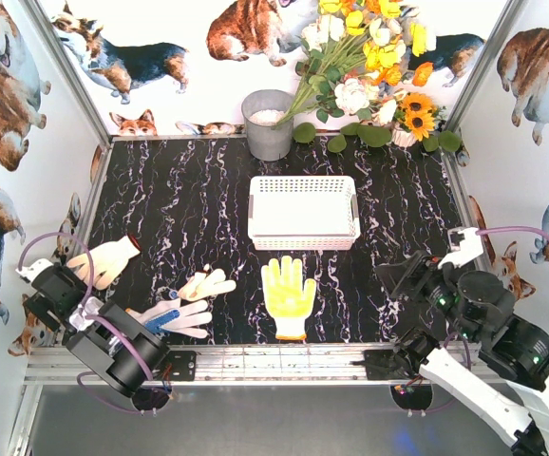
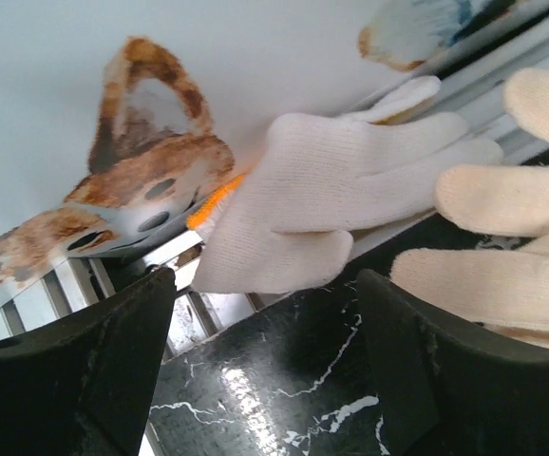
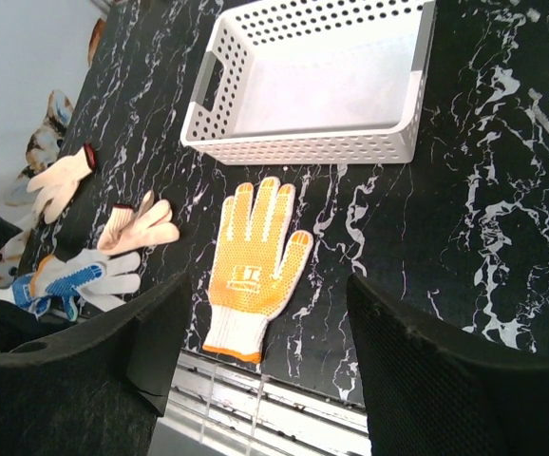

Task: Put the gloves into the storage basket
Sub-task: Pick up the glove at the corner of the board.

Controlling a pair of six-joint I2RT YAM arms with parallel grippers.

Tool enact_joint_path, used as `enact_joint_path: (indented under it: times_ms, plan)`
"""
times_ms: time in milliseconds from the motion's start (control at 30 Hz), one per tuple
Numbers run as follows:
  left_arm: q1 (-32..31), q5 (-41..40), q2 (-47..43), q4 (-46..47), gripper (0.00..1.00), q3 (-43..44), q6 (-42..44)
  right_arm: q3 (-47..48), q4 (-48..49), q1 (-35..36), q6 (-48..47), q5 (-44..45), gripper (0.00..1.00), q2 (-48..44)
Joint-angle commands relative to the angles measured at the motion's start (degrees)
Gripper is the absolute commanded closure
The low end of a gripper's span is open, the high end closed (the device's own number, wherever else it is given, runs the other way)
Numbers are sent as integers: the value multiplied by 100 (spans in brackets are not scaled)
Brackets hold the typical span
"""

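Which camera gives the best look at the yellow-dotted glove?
The right wrist view: the yellow-dotted glove lies close and whole, dots and cuff sharp. The top view shows it whole but smaller; the left wrist view misses it.

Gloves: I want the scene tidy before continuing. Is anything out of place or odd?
Nothing spilled or damaged. Five gloves lie scattered on the table, none in the empty storage basket. One cream glove sits off at the table's far left edge.
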Motion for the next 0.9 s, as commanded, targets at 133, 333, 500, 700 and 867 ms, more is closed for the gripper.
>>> enact_joint_path:
  times_ms: [133,333,500,700,867]
  plan:
    - [473,157,163,399,32,18,-370,386,-90,-19,-94,448,32,-188]
    - [518,291,386,455,38,79,-379,377,-81,-19,-46,434,32,-186]
    - [575,396,527,505,41,118,-390,400,-124,-19,-77,449,32,-168]
    - [728,506,690,573,44,173,-480,450,-267,-19,-40,518,32,-219]
    - [740,655,785,589,59,206,-345,463,-303,-19,-14,559,32,-264]
